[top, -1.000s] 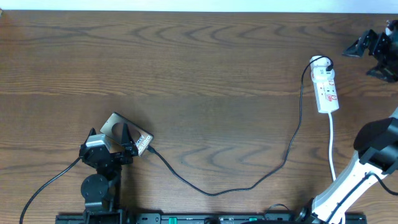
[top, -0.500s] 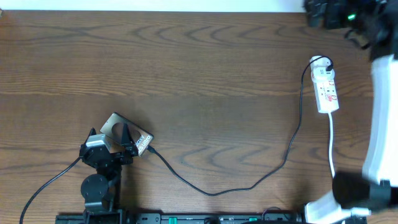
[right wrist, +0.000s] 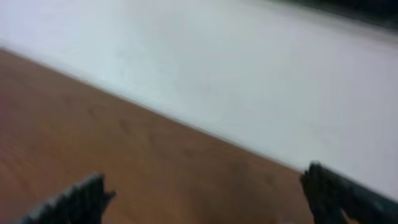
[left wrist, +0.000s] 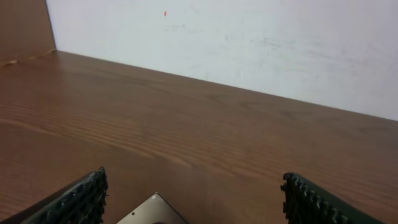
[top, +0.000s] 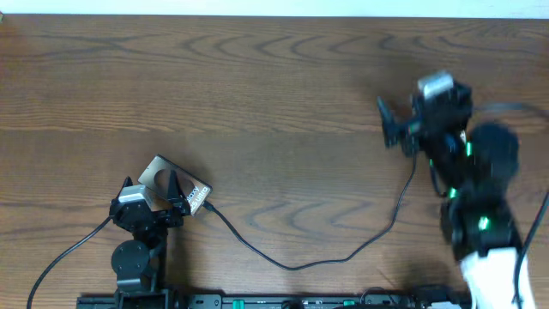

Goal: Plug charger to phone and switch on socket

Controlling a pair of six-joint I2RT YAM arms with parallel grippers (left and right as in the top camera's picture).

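Note:
The brown-bronze phone (top: pixel 159 175) lies flat at the front left of the table; one corner of it shows in the left wrist view (left wrist: pixel 155 213). My left gripper (top: pixel 154 196) is open and is held well above the phone, its fingers (left wrist: pixel 193 196) wide apart. The thin black charger cable (top: pixel 292 264) runs from the phone's lettered end, where its plug tip (top: pixel 209 208) touches or sits in the phone, rightward toward the back right. My right gripper (top: pixel 391 130) is open, blurred by motion, above the table at the right; its wrist view (right wrist: pixel 205 186) shows only bare wood and wall. The socket is hidden under the right arm.
The wooden table (top: pixel 274 86) ends at a white wall at the back (left wrist: pixel 249 43). A thicker black arm cable (top: pixel 60 257) trails from the left gripper's wrist to the front edge. The right arm's white base (top: pixel 489 275) stands at the front right.
The right arm has swung from the far right back corner down over the socket, now covering it. The left arm, phone and cable have not moved.

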